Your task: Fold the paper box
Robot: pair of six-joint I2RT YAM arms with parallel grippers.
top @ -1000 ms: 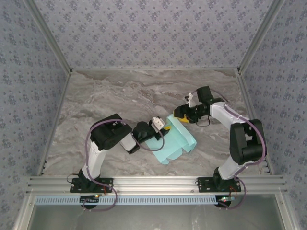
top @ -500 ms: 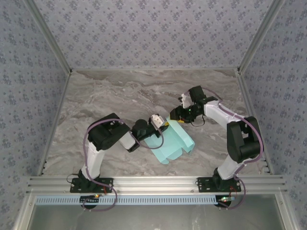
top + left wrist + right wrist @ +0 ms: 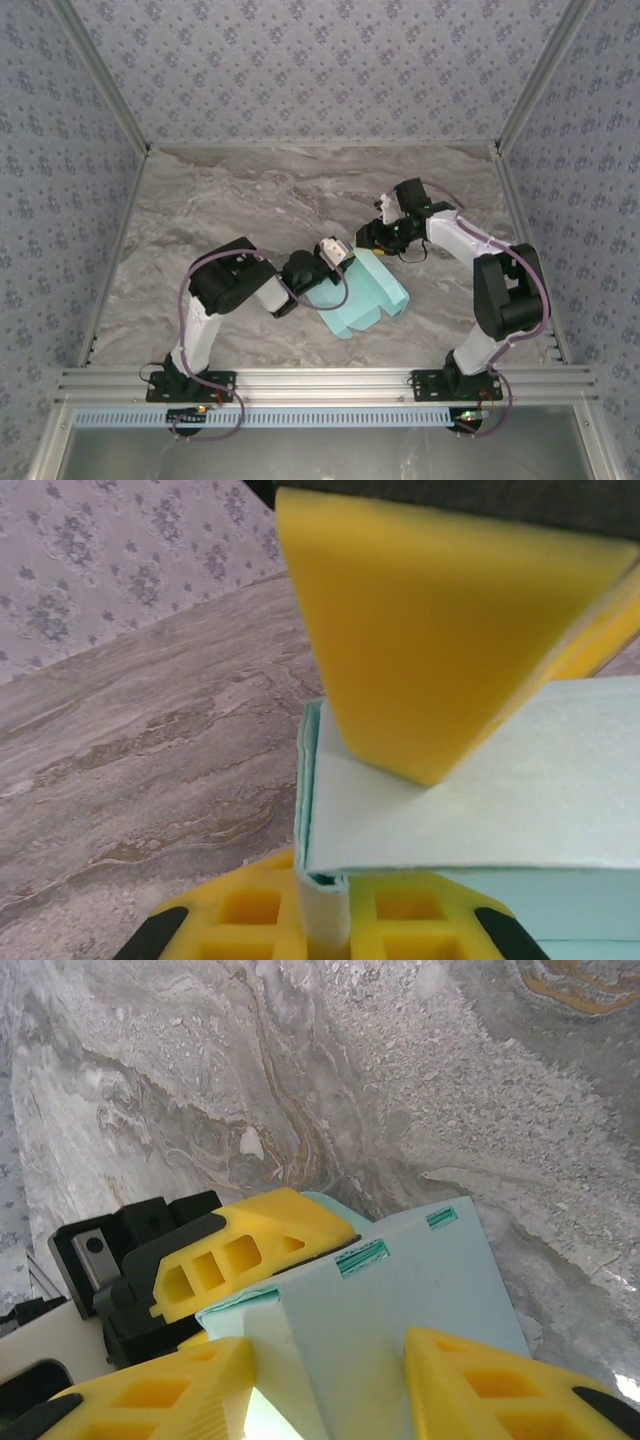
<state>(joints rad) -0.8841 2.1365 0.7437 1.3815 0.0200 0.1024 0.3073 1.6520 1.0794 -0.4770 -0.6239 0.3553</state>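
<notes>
The paper box is pale aqua card, partly folded, lying at the table's middle. My left gripper is at its left far edge. In the left wrist view its yellow fingers are shut on a doubled edge of the card, one on the left and one on the right. My right gripper is at the box's far corner. In the right wrist view, the right gripper straddles a raised fold of the box, both fingers against the card. The left gripper's finger lies just beyond.
The marble-patterned table is walled by patterned panels on three sides, with an aluminium rail along the near edge. Bare table lies behind and to the left of the box.
My left gripper has closed on the box's edge. My right gripper has shifted slightly left at the box's far corner, and its jaws have narrowed round the fold.
</notes>
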